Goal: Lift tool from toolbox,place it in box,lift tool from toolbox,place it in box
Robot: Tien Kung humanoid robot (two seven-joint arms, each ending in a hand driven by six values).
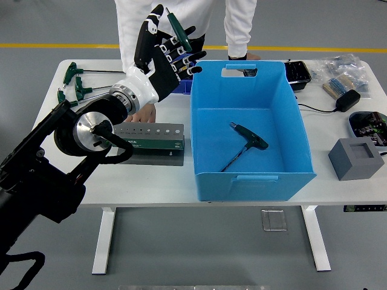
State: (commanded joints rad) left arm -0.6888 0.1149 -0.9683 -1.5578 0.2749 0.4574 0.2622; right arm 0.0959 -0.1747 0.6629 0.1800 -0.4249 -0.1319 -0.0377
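- Head view: the left hand (pixel 164 51) was raised above the table, just left of the blue box's (pixel 299 136) upper left corner, its black-and-white fingers (pixel 147 37) pointing upward and curled around a green-handled tool (pixel 179 33).
- The tool's handle stuck up and to the left out of the fingers, tilted, near the top of the hand; its shaft was hidden behind the hand, so I could not tell how long it was.
- The held tool was well above the green tool holder (pixel 151 138), which lay on the white table (pixel 338 187) below the left arm, touching nothing of the hand.
- Inside the blue box a second T-handle tool (pixel 245 145) lay on the floor, its handle toward the upper right and its shaft slanting down-left.
- More green-handled tools (pixel 74 84) lay in a loose group at the table's far left, well apart from the hand.
- A person in a white coat (pixel 181 18) stood at the far side; one hand (pixel 143 113) rested on the table just behind the holder, partly hidden by the robot's wrist.
- A small blue bin (pixel 180 87) sat behind the raised hand, mostly hidden.
- The right hand did not show.
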